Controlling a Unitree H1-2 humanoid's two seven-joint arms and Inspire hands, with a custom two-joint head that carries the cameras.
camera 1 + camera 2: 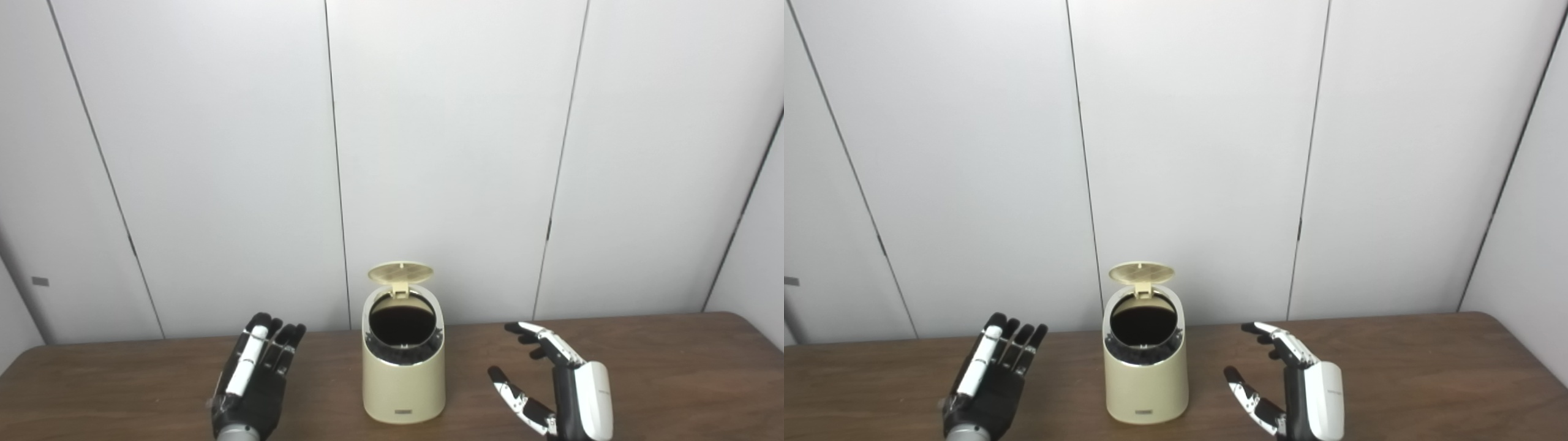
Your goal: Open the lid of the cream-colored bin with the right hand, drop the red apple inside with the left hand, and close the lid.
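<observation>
Cream-coloured plastic forms the bin (pixel 403 373), which stands upright on the wooden table (pixel 674 367) between our two hands. Its lid (pixel 400 273) is flipped up on the rear hinge, leaving the round mouth uncovered. Inside we see only darkness, so we cannot tell what the bin holds; no red apple shows anywhere in either view. Our arms are cut off at the bottom edge, with only the hands in sight. Our left hand (pixel 252 383) sits left of the bin, apart from it, fingers stretched out side by side and holding nothing. Our right hand (pixel 566 386) sits to the right, also clear of the bin, fingers and thumb half curled in a C shape, empty.
</observation>
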